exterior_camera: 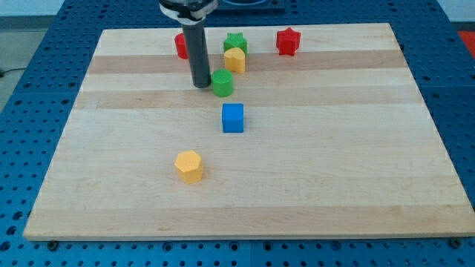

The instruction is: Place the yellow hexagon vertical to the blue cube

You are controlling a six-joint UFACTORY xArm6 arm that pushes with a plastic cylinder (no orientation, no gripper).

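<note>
The yellow hexagon [189, 166] lies on the wooden board [334, 148], below and to the left of the blue cube [233, 117]. The blue cube sits near the board's middle. My tip [202, 84] rests on the board above and left of the blue cube, right beside the left side of a green block [223, 83]. The tip is well above the yellow hexagon, apart from it.
A yellow block [235, 59] sits just above the green block. A green star-like block [235, 42] is behind it. A red block [180, 45] is partly hidden behind the rod. A red star-like block [287, 41] lies near the view's top right.
</note>
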